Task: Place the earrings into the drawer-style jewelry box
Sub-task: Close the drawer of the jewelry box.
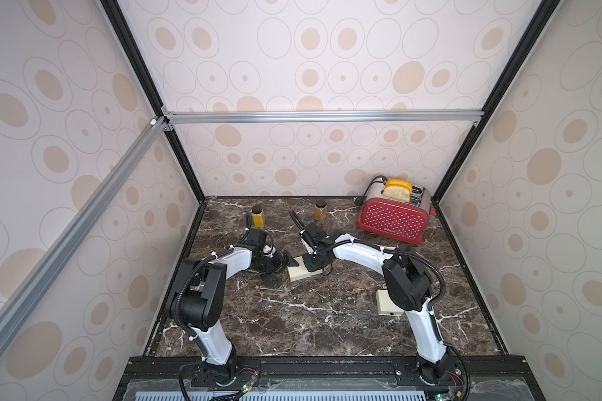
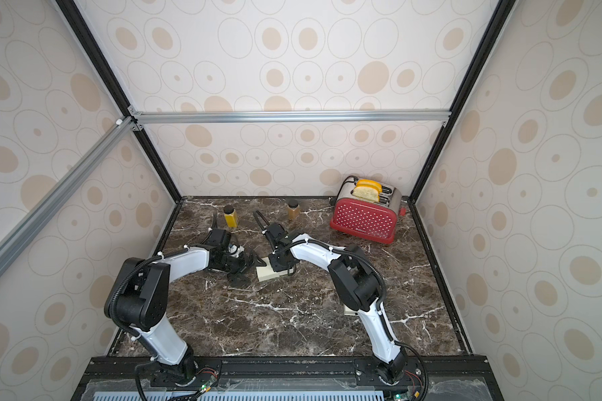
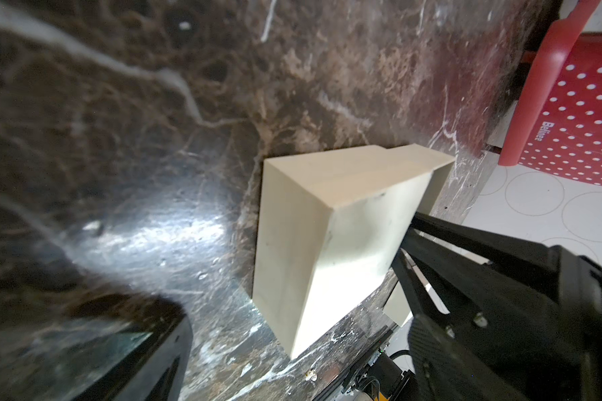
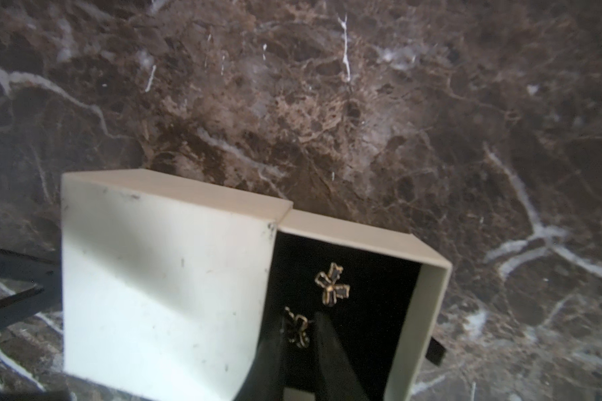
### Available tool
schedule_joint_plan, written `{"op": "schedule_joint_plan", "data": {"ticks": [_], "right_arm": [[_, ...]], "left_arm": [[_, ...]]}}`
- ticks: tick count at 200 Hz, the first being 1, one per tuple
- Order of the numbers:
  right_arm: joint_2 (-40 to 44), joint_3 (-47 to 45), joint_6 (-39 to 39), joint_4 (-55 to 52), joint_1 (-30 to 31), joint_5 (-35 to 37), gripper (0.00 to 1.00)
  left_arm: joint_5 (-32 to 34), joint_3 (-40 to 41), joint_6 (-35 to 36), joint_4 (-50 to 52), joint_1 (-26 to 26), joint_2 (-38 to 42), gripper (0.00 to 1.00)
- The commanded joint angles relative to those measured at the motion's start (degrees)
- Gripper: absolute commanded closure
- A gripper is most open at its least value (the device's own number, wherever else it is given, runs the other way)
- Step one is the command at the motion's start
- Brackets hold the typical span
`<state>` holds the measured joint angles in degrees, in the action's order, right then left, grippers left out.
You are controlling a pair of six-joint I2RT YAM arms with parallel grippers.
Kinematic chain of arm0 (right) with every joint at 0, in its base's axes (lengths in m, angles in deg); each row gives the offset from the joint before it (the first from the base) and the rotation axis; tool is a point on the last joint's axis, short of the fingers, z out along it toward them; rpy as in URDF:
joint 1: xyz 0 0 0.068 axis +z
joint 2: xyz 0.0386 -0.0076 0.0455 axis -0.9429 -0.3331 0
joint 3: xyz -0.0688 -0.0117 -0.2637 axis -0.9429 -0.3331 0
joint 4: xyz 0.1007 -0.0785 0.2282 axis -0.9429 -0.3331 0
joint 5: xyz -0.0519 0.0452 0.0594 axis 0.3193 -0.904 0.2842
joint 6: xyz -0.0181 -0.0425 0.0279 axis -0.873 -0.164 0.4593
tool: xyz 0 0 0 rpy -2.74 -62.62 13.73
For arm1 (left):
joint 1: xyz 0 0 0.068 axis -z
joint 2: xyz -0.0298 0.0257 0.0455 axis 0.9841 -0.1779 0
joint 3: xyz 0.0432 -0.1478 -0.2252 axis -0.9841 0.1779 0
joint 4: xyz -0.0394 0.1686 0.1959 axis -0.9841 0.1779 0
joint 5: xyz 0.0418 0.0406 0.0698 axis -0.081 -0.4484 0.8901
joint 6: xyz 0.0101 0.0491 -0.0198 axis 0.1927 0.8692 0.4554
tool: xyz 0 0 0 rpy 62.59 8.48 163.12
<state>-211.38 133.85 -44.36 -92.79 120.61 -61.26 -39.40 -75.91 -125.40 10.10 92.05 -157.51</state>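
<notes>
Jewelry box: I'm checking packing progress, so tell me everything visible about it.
The jewelry box is a scuffed cream, cardboard-looking sleeve lying flat on the marble table, its drawer slid partly out, black-lined, with a dark pull tab. One gold earring lies inside; the right gripper is opening around a second earring there.

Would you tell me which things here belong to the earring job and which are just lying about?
For the job: jewelry box, its open drawer, first earring, second earring.
Lying about: toaster, yellow jar, brown jar, small cream box.
</notes>
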Motion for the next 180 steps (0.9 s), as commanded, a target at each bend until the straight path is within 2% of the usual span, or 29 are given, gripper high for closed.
{"op": "schedule_joint_plan", "data": {"ticks": [1,55,69,81,95,122,180], "right_arm": [[5.12,0.34,-0.44,-2.19,0.21,1.97,0.79],[8.55,-4.03,-1.37,-0.13,-1.68,2.08,0.72],[8.89,-5.32,-2.12,1.47,-3.0,-0.15,0.58],[8.59,-5.95,-2.78,2.2,-4.25,-3.58,0.42],[7.9,-6.26,-3.12,2.99,-5.12,-6.5,0.27],[6.29,-6.06,-3.47,2.97,-5.64,-9.41,0.06],[3.05,-5.94,-2.19,3.97,-6.15,-13.64,0.04]], "left_arm": [[2.29,0.27,1.1,1.61,0.46,0.28,0.01],[2.58,-0.58,1.41,1.79,0.49,0.08,0.01],[2.45,-1.1,1.79,1.94,0.56,-0.34,0.01],[2.25,-1.93,2.08,2.18,0.67,-1.22,0.01],[1.95,-3.17,2.0,2.25,0.96,-2.49,0.01],[1.46,-6.55,1.64,2.64,1.9,-4.85,0.01],[0.23,-12.24,0.87,3.11,3.38,-9.51,0.01]]}}
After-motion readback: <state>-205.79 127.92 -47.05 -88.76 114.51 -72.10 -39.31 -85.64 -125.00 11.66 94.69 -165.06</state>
